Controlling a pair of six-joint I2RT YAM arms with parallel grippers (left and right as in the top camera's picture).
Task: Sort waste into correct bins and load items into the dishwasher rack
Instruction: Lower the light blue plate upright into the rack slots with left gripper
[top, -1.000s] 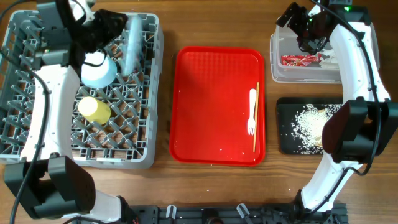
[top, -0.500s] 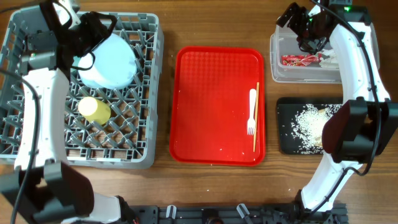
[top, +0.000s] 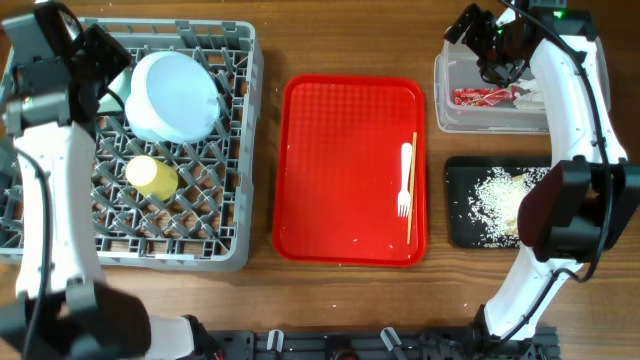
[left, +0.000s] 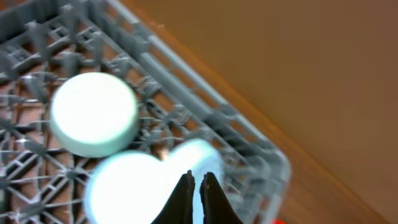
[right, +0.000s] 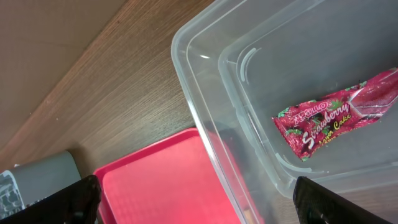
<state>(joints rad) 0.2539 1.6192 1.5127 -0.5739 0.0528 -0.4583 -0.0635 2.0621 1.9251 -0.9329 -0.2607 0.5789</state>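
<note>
**A:** Where's the white plastic fork (top: 404, 180)?

**B:** On the right side of the flat red tray (top: 340, 170). Its long axis runs top to bottom in the overhead frame, tines toward the bottom. The thin wooden chopsticks (top: 413, 165) lie parallel, just beside it.

**A:** Which arm is nearer?

**B:** The right, I'd judge. The right fingers (right: 68, 202) are spread wide and empty above the clear rectangular plastic tub (right: 205, 118) at upper right, so the fork lies down-left of them. The left fingers (left: 184, 198) are all but closed and empty, over the grey pegged plastic rack (top: 200, 258).

**A:** Anything unclear?

**B:** The left wrist view is blurred. The chopsticks may be one stick or two.
</note>
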